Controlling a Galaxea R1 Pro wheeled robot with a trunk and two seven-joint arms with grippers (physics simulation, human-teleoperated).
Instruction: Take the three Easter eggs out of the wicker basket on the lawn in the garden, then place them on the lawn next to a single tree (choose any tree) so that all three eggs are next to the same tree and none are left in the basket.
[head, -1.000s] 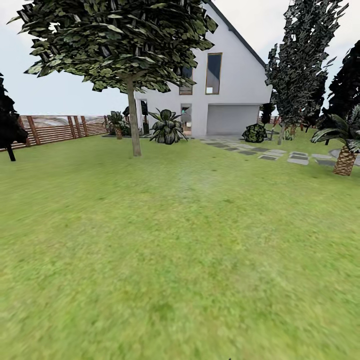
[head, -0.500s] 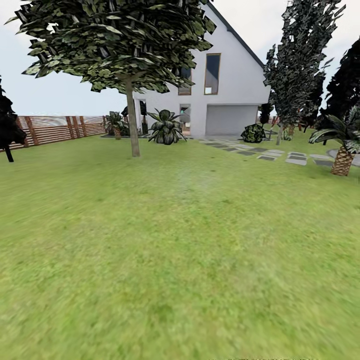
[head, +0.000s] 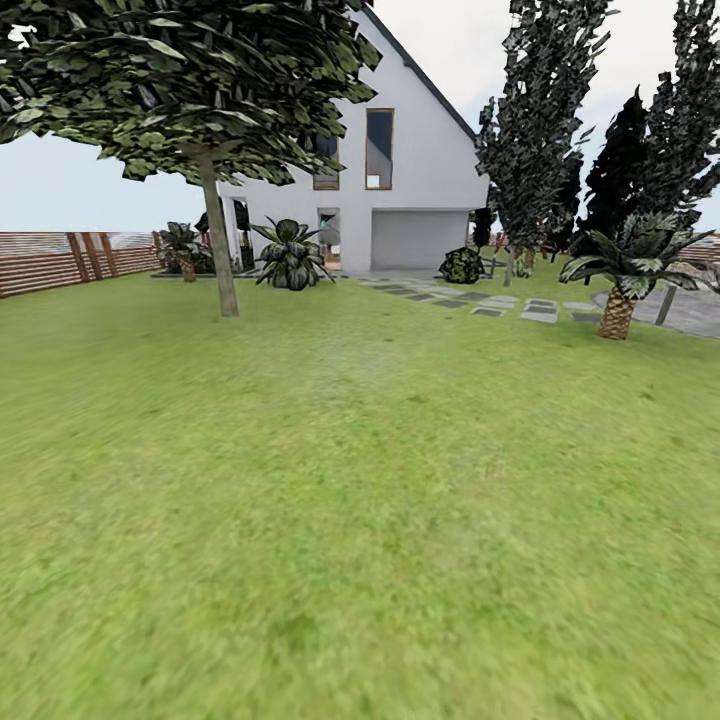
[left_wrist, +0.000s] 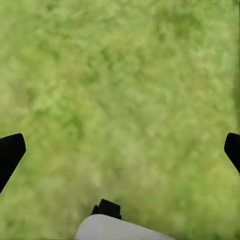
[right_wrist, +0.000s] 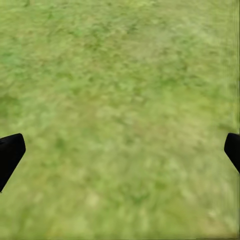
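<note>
The lawn spreads out ahead of me in the head view. A tree with a straight pale trunk and a dark green crown stands at the far left of it. The Easter eggs and the wicker basket are out of view. In the left wrist view my left gripper is open over bare grass, its black fingertips far apart. In the right wrist view my right gripper is also open above grass, with nothing between its fingertips.
A white house stands behind the lawn, with a brown slatted fence at the left. Grey stepping stones lead right toward a small palm. Dark tall trees rise at the right, and bushes grow by the house.
The whole head view has shifted: the tree, house and palm now sit further left in the picture, so the camera has turned right. Nothing in the garden itself has moved.
</note>
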